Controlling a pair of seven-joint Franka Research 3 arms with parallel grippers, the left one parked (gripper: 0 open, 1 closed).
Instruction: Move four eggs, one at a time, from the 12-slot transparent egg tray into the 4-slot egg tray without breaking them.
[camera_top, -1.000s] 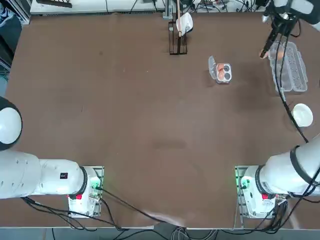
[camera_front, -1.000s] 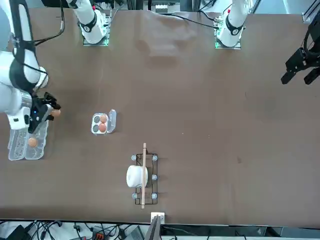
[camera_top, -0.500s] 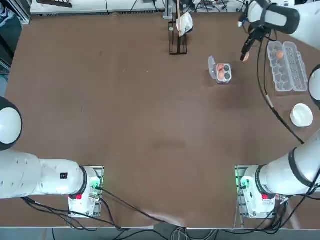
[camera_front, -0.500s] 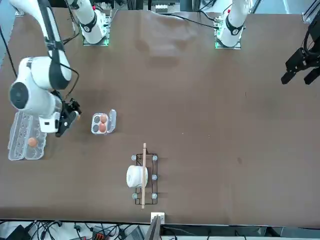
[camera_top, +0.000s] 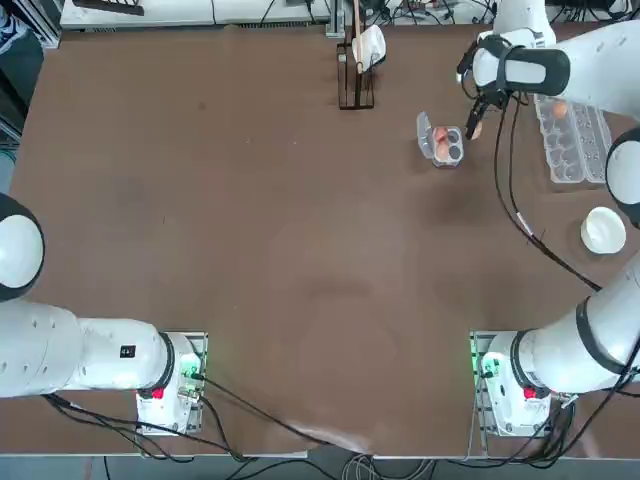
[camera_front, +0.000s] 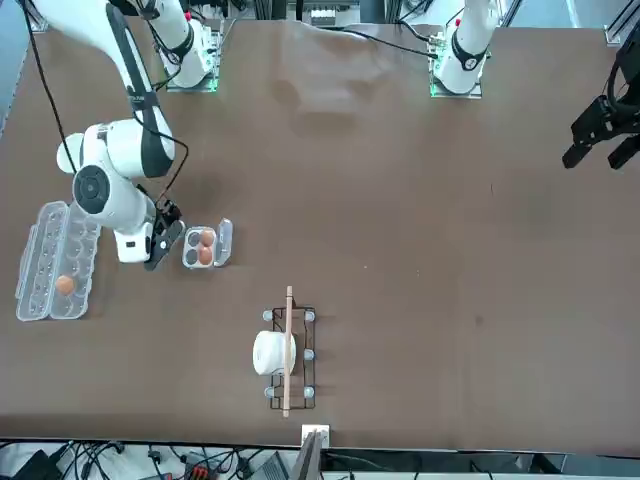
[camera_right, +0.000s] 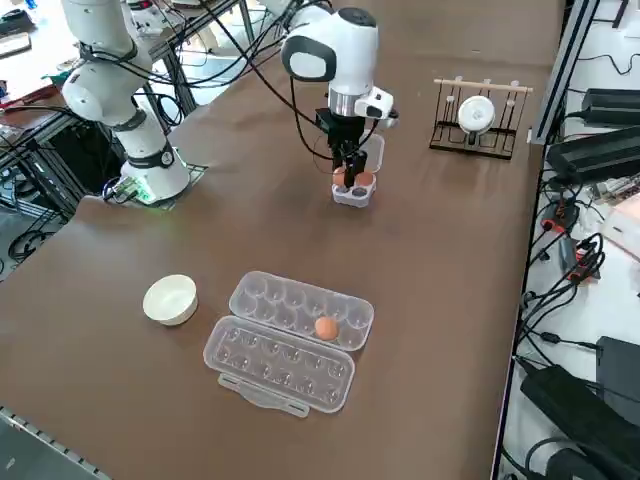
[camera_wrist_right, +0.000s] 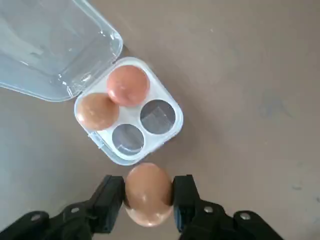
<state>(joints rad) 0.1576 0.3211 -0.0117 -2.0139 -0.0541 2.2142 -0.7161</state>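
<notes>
Beside the 4-slot egg tray, above the desk, my right claw grips one egg between both fingers; two eggs fill the tray's cups next to its open lid; two cups stay bare; one egg remains in the 12-slot transparent egg tray, well apart.

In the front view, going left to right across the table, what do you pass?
12-slot transparent egg tray holding one egg → right gripper shut on an egg → 4-slot egg tray with two eggs → wire rack with a white roll.
</notes>
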